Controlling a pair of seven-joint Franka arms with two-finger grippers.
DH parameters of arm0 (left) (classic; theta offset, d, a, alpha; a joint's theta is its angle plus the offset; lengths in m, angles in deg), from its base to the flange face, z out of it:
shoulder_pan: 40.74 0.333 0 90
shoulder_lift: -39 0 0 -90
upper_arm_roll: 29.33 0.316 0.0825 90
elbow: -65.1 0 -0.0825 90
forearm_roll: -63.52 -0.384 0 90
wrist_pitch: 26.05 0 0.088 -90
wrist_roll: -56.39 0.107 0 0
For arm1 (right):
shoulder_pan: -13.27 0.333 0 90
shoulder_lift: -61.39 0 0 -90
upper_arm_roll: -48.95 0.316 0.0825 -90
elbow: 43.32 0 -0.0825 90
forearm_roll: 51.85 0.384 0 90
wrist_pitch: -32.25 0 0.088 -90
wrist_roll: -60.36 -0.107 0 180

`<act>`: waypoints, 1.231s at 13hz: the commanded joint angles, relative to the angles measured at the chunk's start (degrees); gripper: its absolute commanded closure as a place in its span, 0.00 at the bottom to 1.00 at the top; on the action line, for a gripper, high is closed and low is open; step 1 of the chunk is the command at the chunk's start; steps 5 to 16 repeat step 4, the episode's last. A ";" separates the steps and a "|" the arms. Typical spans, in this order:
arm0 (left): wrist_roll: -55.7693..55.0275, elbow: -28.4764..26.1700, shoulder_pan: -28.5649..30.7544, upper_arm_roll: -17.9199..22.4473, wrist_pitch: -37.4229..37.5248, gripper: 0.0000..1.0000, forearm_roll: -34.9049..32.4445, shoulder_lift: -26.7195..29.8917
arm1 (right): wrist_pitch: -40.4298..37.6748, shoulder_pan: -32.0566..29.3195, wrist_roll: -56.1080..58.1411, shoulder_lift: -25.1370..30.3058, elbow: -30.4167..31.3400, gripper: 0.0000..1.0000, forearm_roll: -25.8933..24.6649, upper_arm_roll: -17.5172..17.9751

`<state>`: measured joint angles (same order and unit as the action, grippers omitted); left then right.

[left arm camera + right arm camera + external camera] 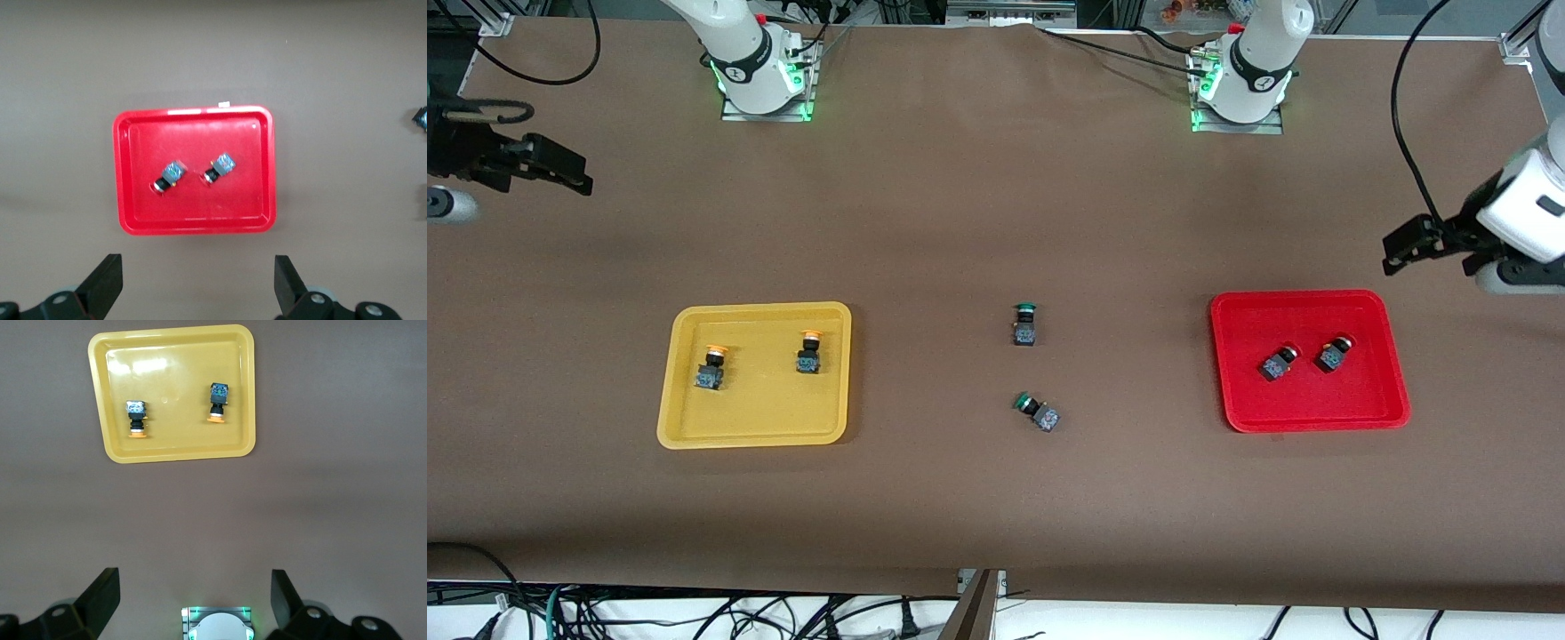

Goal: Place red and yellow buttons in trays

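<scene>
Two yellow-capped buttons point(711, 366) point(809, 353) lie in the yellow tray point(760, 413) toward the right arm's end of the table. They show again in the right wrist view point(136, 418) point(217, 401) on that tray point(173, 447). Two red-capped buttons point(1279, 363) point(1334, 353) lie on their sides in the red tray point(1316, 404) toward the left arm's end, seen also in the left wrist view point(168, 177) point(219, 167). My left gripper point(1400, 246) point(198, 267) hangs open and empty over bare cloth beside the red tray point(193, 217). My right gripper point(560, 173) point(195, 583) hangs open and empty over its end of the table.
Two green-capped buttons point(1025, 324) point(1037, 412) lie on the brown cloth between the trays, the second nearer the front camera. One shows at the left wrist view's edge point(420, 119). The right arm's base point(217, 623) sits under the right gripper's view.
</scene>
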<state>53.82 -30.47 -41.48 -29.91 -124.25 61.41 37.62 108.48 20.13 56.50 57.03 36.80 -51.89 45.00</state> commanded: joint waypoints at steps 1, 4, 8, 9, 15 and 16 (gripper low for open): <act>-1.39 -4.55 -1.11 0.93 -1.74 0.00 1.14 2.36 | -1.25 -0.97 0.52 0.40 1.27 0.00 -0.66 1.40; -1.39 -2.17 -1.11 0.67 -0.06 0.00 1.14 1.03 | -1.79 -0.88 0.52 -0.22 1.00 0.00 -0.84 1.05; -1.39 -2.17 -1.11 0.67 -0.06 0.00 1.14 1.03 | -1.79 -0.88 0.52 -0.22 1.00 0.00 -0.84 1.05; -1.39 -2.17 -1.11 0.67 -0.06 0.00 1.14 1.03 | -1.79 -0.88 0.52 -0.22 1.00 0.00 -0.84 1.05; -1.39 -2.17 -1.11 0.67 -0.06 0.00 1.14 1.03 | -1.79 -0.88 0.52 -0.22 1.00 0.00 -0.84 1.05; -1.39 -2.17 -1.11 0.67 -0.06 0.00 1.14 1.03 | -1.79 -0.88 0.52 -0.22 1.00 0.00 -0.84 1.05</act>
